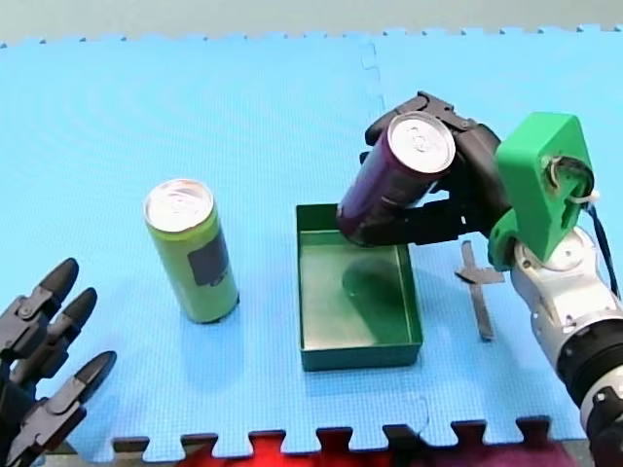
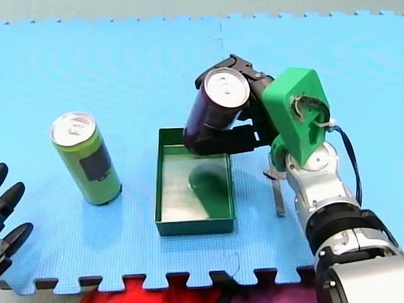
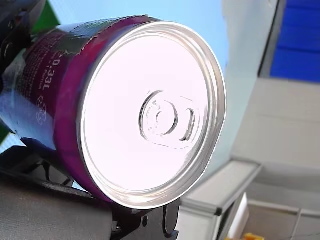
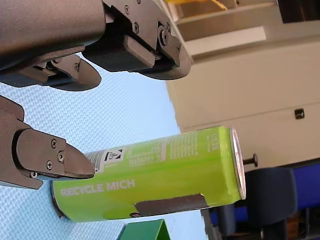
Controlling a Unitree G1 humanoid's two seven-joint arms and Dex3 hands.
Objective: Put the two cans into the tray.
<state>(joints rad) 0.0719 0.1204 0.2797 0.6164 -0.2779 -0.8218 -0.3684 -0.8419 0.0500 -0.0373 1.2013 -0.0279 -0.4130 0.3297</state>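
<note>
1. Right hand (image 1: 465, 180) comes in from the right and is closed around the purple can (image 1: 394, 180). It holds the can tilted in the air, silver lid up and toward the near side.
2. The can's lower end overlaps the far rim of the green tray (image 1: 360, 355) in the head views. Whether it touches that rim I cannot tell, and the can hides part of the gripping fingers.
3. In the first wrist view the lid and pull tab face the camera, and the can's body is partly cut off.
4. The green can (image 1: 195, 258) stands upright on the blue foam mat (image 1: 195, 117), left of the tray and apart from it, with a strip of bare mat between them.
5. The left hand (image 1: 44, 370) holds nothing; it is at the near-left corner, cut off by the frame.
6. The second wrist view shows dark fingertips (image 4: 75, 165) near the green can but not touching it.
7. A flat grey object (image 1: 479, 292) lies on the mat just right of the tray; what it is I cannot tell.
8. The tray sits close to the mat's toothed near edge, while a wide stretch of bare mat lies on the far side.
</note>
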